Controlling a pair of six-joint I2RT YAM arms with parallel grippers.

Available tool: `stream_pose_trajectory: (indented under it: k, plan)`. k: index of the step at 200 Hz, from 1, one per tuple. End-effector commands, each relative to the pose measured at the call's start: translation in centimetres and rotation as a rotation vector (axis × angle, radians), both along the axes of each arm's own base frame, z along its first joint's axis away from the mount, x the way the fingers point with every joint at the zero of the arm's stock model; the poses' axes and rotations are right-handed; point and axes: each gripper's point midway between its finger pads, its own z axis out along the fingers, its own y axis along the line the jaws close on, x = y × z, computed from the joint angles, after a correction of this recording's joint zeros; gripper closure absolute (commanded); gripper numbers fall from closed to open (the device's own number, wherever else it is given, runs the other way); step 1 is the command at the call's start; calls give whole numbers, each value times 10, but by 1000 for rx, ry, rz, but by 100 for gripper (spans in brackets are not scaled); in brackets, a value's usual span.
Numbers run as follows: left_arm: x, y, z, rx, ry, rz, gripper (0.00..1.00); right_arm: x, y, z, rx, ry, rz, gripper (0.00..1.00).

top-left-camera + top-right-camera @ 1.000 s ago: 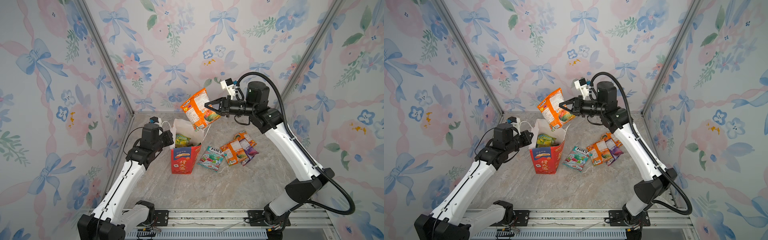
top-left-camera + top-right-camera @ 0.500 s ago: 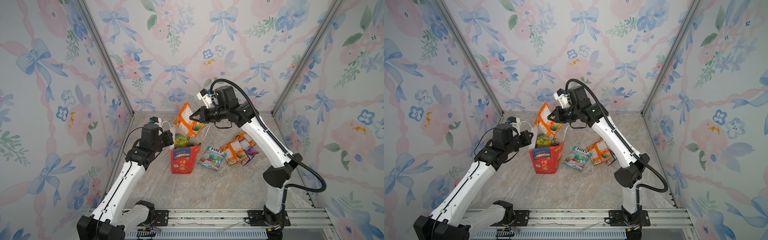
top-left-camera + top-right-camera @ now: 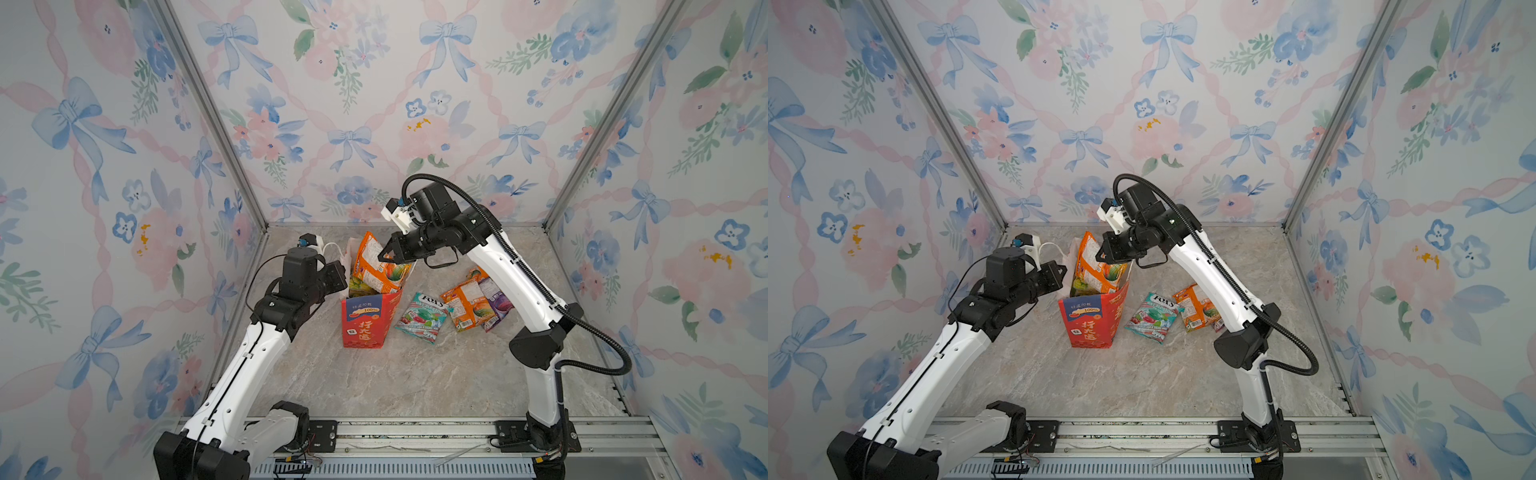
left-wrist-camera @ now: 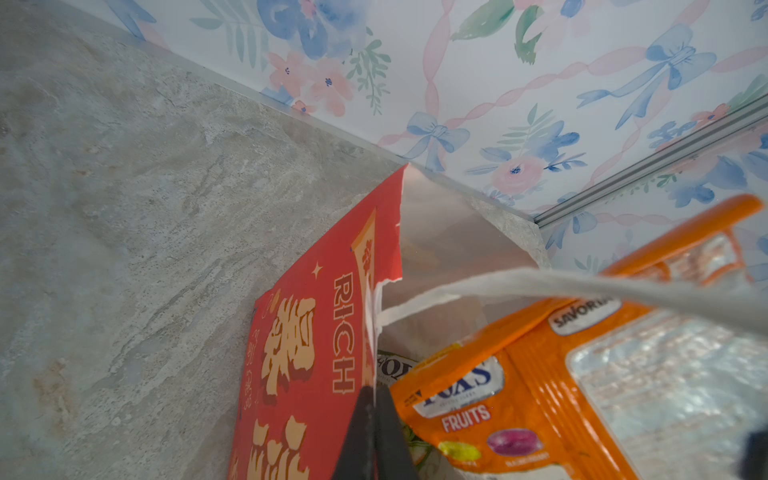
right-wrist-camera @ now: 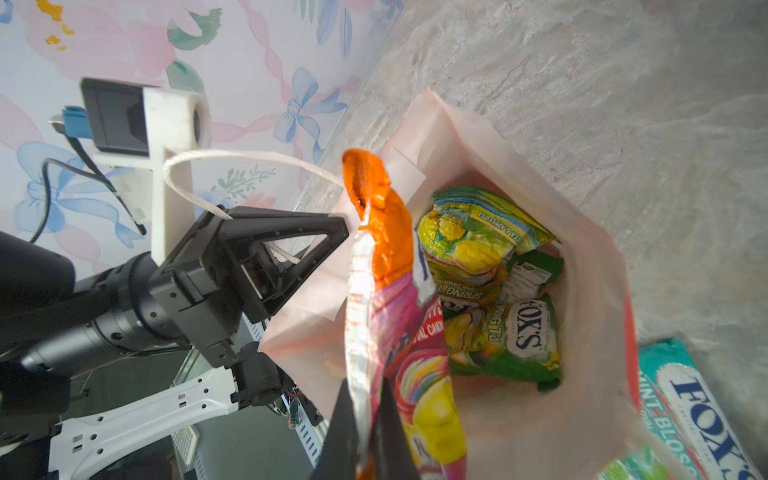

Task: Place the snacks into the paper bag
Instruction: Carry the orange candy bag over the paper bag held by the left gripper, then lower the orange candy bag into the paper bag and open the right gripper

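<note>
Plainly printed on the paper bag (image 4: 307,353): "RICH" in gold down one red side, large gold Chinese characters beside it; in both top views the front carries a blue label reading "100%" over more gold characters.
Held orange packet (image 4: 519,395): "FOX'S" with its first letter cut off, "FRUITS", and "SAVOR…" cut short; small fruit pictures sit below the words.
Green packets (image 5: 490,291): "FOX'S", "SPRING TEA" and "TEA & APPLETEA".
Teal packet (image 3: 422,318): "FOX'S" in both top views; the right wrist view adds "MINT BLOS…".
Bag contents: the green packets lie heaped at the bottom against the white lining; the held orange packet's lower end dips into the mouth while its upper end stands above the rim.
Bag look: tall, red, upright, mouth open; a white string handle (image 5: 232,158) loops out from it, and the rim is ragged near that handle.
Bag place: on the marbled table (image 3: 415,386), left of its middle.
Outside the bag: the teal packet lies flat at 3 o'clock from the bag; a loose orange packet (image 3: 465,307) and a purple packet (image 3: 494,299) lie farther along at 3 o'clock, touching each other.
Left gripper (image 4: 373,419): at 9 o'clock of the mouth, jaws pinched together on the bag's rim.
Right gripper (image 3: 384,261): at 1 o'clock of the mouth, jaws clamped on the held orange packet.
</note>
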Motion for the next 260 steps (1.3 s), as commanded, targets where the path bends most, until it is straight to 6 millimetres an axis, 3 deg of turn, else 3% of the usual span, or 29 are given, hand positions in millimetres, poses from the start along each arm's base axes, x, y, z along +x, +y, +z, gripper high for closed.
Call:
stream_pose_trajectory:
  k: [1, 81, 147, 163, 187, 212, 260]
  plan:
    - [-3, 2, 4, 2, -17, -6, 100, -13, 10, -6, -5, 20, 67, 100]
    - [-5, 4, 4, 3, -20, 1, 100, -33, 42, -29, -2, 90, 158, 100]
    - [-4, 3, 1, 6, -14, -1, 100, -33, 48, -38, -17, 102, 164, 100]
    - [-4, 3, 1, 6, -14, -1, 100, -31, 46, -39, -32, 91, 145, 86]
    - [-4, 4, 1, 6, -14, -1, 100, -28, 43, -36, -30, 85, 137, 80]
    - [-3, 4, 0, 7, -11, 0, 100, -24, 39, -32, -26, 75, 127, 64]
    - [-3, 4, 0, 8, -10, 0, 100, -23, 35, -23, -13, 48, 126, 60]
